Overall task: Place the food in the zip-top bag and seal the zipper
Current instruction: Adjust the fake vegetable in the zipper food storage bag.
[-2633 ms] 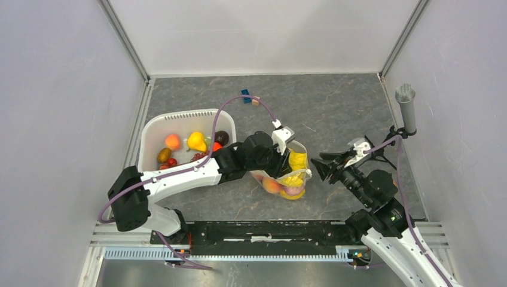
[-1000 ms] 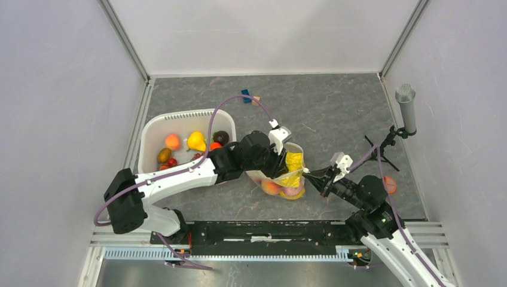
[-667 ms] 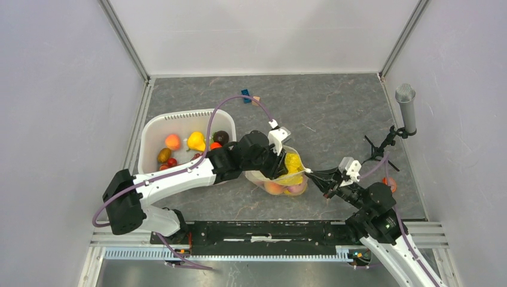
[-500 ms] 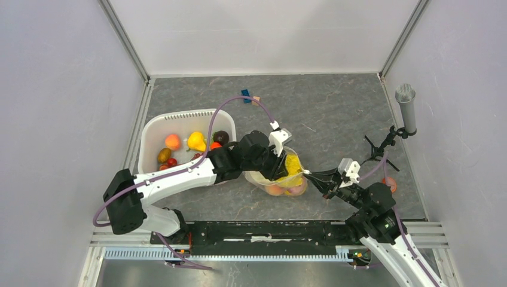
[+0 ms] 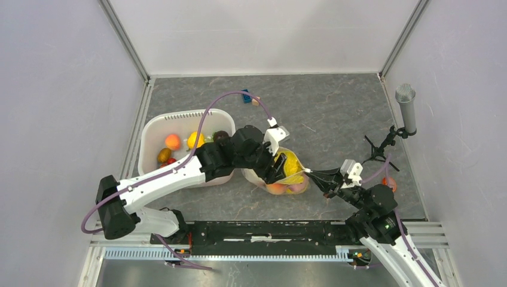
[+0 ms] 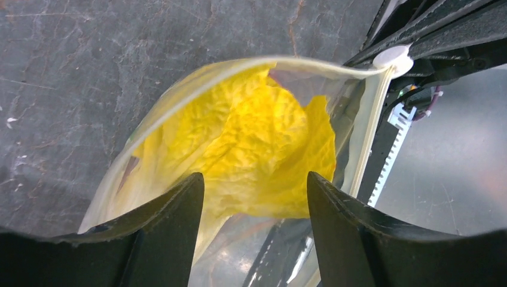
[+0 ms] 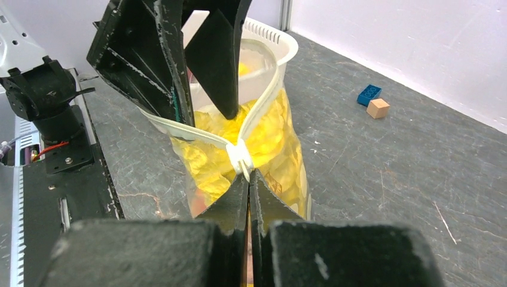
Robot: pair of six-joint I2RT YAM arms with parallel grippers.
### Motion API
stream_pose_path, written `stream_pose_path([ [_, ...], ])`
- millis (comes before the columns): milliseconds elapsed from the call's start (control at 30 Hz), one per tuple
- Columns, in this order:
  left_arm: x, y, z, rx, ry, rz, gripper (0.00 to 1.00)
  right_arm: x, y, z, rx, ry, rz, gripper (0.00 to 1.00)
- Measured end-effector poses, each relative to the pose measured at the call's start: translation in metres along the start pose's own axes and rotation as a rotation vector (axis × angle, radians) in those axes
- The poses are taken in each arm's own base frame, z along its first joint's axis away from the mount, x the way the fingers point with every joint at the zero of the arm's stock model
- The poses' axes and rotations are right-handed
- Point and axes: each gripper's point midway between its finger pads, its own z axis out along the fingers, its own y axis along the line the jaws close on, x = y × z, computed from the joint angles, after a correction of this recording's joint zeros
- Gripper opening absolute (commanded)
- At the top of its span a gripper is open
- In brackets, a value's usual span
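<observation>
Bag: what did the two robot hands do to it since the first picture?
The right gripper swung left to the zip-top bag and shut on the zipper end. The left gripper opened over the bag's mouth. The basket and blue brick stayed put.

The zip-top bag (image 7: 287, 155) is showing clear, its zipper (image 6: 370, 122) running cream-white along the mouth. A crinkled piece (image 6: 263, 143) is glowing bright yellow inside, with peach-orange fruit (image 5: 275, 188) sitting beneath. The basket (image 5: 156, 124) is showing white around orange, yellow, dark brown and red toy fruits (image 5: 173, 141). A blue brick (image 7: 368, 94) and a tan cube (image 7: 378, 108) are lying on the dark grey, pale-veined table (image 5: 335, 113).
</observation>
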Motion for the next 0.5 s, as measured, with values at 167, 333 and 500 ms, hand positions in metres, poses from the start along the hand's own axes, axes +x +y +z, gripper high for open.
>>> stream_pose_path([
  [167, 0.008, 0.006, -0.008, -0.031, 0.046, 0.026, 0.72, -0.003, -0.002, 0.000, 0.012, -0.014, -0.006, 0.00],
  [333, 0.011, 0.009, -0.019, -0.053, 0.057, 0.033, 0.73, -0.006, -0.003, 0.000, 0.019, -0.022, -0.008, 0.00],
  [500, -0.003, 0.007, -0.034, -0.058, -0.008, 0.049, 0.70, -0.009, -0.005, 0.001, 0.026, -0.035, -0.012, 0.00],
])
